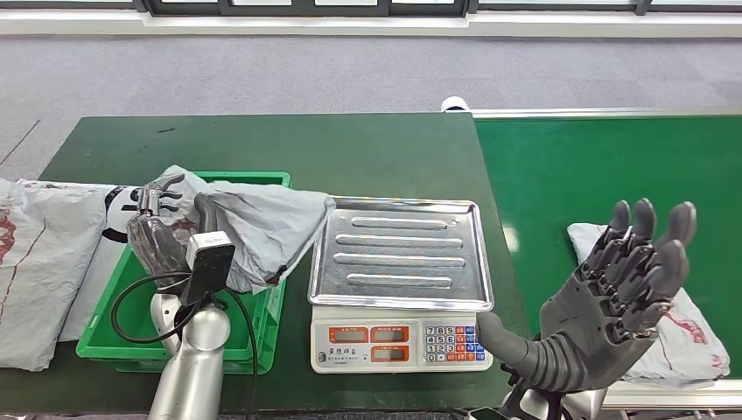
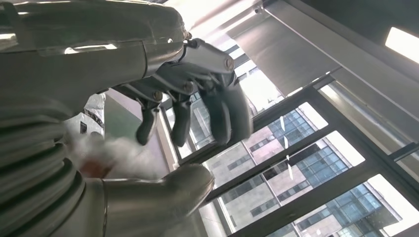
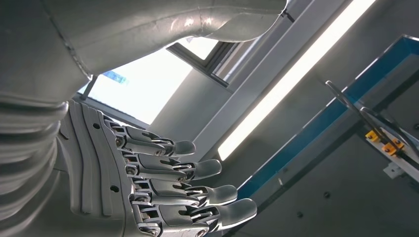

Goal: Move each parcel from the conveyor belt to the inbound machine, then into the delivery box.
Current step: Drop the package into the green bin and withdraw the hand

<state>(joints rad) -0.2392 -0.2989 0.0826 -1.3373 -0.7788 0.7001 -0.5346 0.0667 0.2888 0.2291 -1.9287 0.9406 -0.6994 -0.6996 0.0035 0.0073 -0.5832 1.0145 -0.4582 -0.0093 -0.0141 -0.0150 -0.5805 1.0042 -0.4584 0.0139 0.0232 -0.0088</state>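
Note:
A grey parcel (image 1: 267, 223) lies draped over the green delivery box (image 1: 262, 179), its right end reaching the scale's edge. My left hand (image 1: 157, 229) is at the parcel's left end, over the box. In the left wrist view that hand (image 2: 197, 98) has its fingers curved and apart from the thumb, with nothing clamped between them; a pale blur of parcel (image 2: 116, 150) shows by the palm. My right hand (image 1: 617, 293) is raised palm up with fingers spread and empty (image 3: 163, 192), above a white parcel (image 1: 691, 341) on the green conveyor belt (image 1: 595, 166).
The inbound machine, a scale with a bare steel tray (image 1: 398, 254) and keypad, stands between box and belt. Another grey parcel (image 1: 35, 262) lies on the dark green table (image 1: 306, 149) left of the box. Grey floor lies beyond.

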